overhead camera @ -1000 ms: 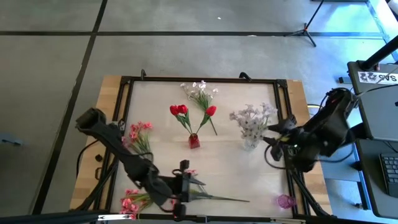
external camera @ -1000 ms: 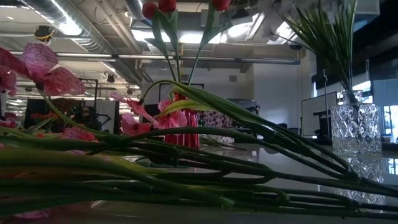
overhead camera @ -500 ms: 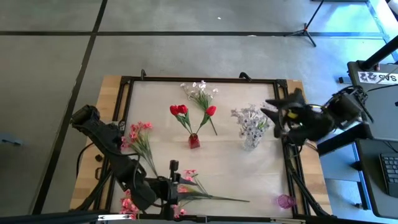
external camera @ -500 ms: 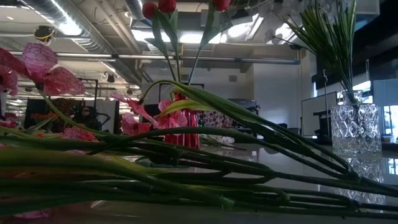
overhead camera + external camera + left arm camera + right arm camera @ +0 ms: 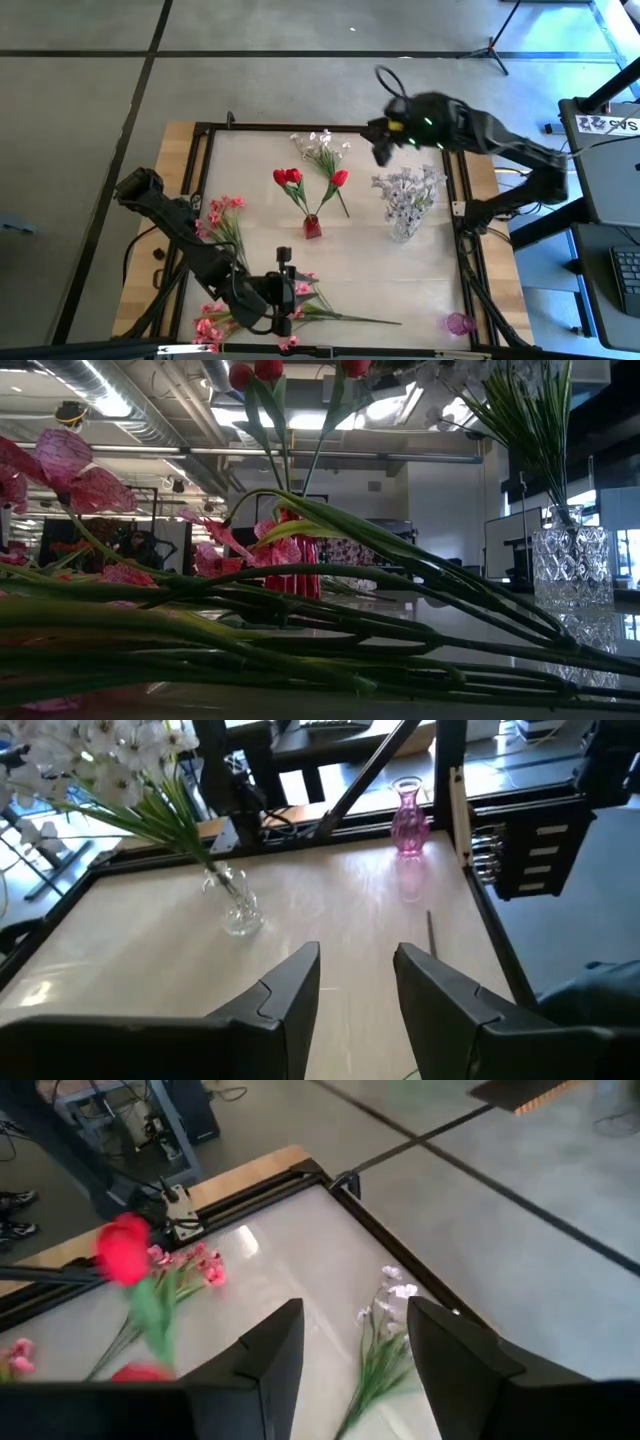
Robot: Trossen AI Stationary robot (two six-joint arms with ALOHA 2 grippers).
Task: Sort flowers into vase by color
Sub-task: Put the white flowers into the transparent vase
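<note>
Near the counter's far edge, right of its middle, the right claw (image 5: 385,143) hung above the surface, fingers spread and empty; its own wrist view showed clear space between them. A loose white sprig (image 5: 323,150) lay just beside it toward the counter's middle, blossoms at the far edge, stem running back toward the near edge and the red vase (image 5: 312,227). In the right wrist view the white sprig (image 5: 385,1335) showed between the fingers and beyond them.

Red tulips (image 5: 290,178) stood in the red vase at mid-counter. White blossoms (image 5: 403,190) filled the clear vase (image 5: 403,230) toward the right edge. A pink vase (image 5: 458,323) stood empty at the near right corner. Pink sprays (image 5: 225,212) lay along the left edge, with more (image 5: 302,293) at the near edge.

The left claw (image 5: 282,300) was well above those pink stems at the near edge, fingers spread, nothing visibly pinched.

Judgement: the right arm was much the nearer to the white sprig. A grasp would likely need the fingers set across the stem's far-to-near line, then a short carry rightward to the clear vase.
</note>
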